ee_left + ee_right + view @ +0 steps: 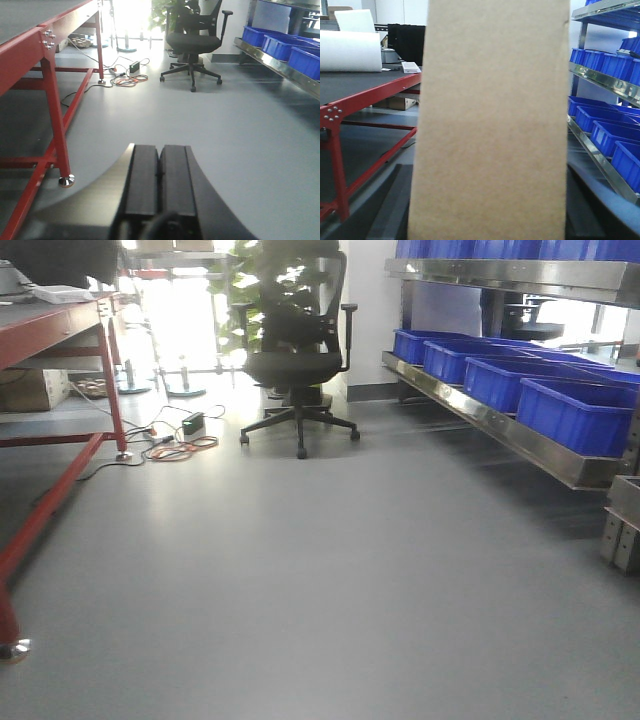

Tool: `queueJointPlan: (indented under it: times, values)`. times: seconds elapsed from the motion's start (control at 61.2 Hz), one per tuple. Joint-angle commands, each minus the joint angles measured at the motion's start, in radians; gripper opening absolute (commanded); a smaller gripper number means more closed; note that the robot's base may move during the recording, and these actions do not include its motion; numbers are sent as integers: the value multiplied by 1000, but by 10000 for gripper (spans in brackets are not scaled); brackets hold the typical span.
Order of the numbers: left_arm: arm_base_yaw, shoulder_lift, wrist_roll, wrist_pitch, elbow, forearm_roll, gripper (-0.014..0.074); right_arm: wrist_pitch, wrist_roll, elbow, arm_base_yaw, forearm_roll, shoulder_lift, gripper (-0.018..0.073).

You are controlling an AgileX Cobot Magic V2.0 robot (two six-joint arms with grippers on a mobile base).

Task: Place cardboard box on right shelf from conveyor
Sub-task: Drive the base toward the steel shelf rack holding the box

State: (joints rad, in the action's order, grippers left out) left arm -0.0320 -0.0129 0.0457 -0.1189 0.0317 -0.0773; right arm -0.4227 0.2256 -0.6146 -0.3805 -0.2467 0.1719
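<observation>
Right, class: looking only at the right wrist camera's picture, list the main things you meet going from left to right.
The conveyor with its red edge → the cardboard box, filling the middle → the blue bins on the right shelf.

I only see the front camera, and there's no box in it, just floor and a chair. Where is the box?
Observer: The right hand grips the cardboard box. The box fills the middle of the right wrist view.
Operator: Is the other hand holding something too?
Observer: No. The left hand is shut and holds nothing.
Operator: Is the box on the shelf?
Observer: Not yet. In the right wrist view, the right shelf shows past the box's right edge.
</observation>
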Motion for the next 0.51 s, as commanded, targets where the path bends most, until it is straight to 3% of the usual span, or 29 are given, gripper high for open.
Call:
queueJointPlan:
  times: [0.0,0.49]
  values:
    - [-20,-16,0,85,9,-6,-116,106,-5,-30,8,-19,17,277]
    - [-16,-16,0,85,9,-6,-116,106,-5,-30,8,-19,17,277]
